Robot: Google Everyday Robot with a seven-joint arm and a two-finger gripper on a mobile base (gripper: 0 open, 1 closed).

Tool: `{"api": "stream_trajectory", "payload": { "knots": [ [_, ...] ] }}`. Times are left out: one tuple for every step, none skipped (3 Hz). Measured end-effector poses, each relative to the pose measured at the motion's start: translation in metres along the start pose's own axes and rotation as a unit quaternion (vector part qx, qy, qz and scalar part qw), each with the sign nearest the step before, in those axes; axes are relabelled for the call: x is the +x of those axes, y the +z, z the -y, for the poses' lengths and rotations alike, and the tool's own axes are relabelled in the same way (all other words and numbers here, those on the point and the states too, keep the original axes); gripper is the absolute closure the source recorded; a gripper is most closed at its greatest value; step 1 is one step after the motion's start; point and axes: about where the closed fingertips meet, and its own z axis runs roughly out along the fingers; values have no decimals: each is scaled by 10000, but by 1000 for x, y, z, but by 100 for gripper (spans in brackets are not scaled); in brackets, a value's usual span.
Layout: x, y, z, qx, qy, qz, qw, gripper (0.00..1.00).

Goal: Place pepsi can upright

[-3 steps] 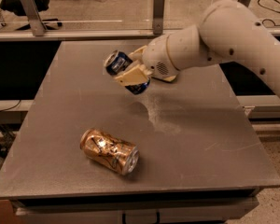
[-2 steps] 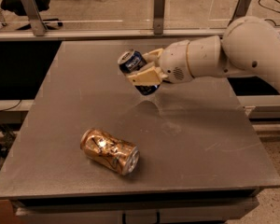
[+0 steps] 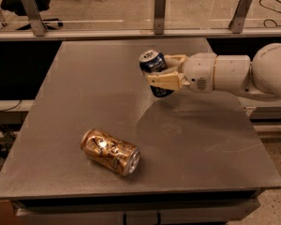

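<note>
The pepsi can (image 3: 152, 65) is dark blue with a silver top. It is held nearly upright, tilted slightly left, with its base just above or on the grey table (image 3: 84, 93) at the centre-right back. My gripper (image 3: 162, 73) comes in from the right on the white arm (image 3: 234, 74) and is shut on the pepsi can, one cream finger in front of it and one behind. The can's lower part is partly hidden by the front finger.
A larger dented gold-brown can (image 3: 110, 152) lies on its side near the table's front left. A rail with metal posts (image 3: 159, 11) runs behind the table. Office chairs stand on the floor at the far left back.
The arm has drawn back to the right. The pepsi can has moved right with it and turned from tilted to nearly upright. The gold-brown can has not moved.
</note>
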Motion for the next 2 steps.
{"api": "stream_trajectory", "payload": {
  "knots": [
    [13, -13, 1, -9, 276, 400, 9988, 100],
    [19, -17, 0, -9, 443, 790, 9959, 100]
  ]
}}
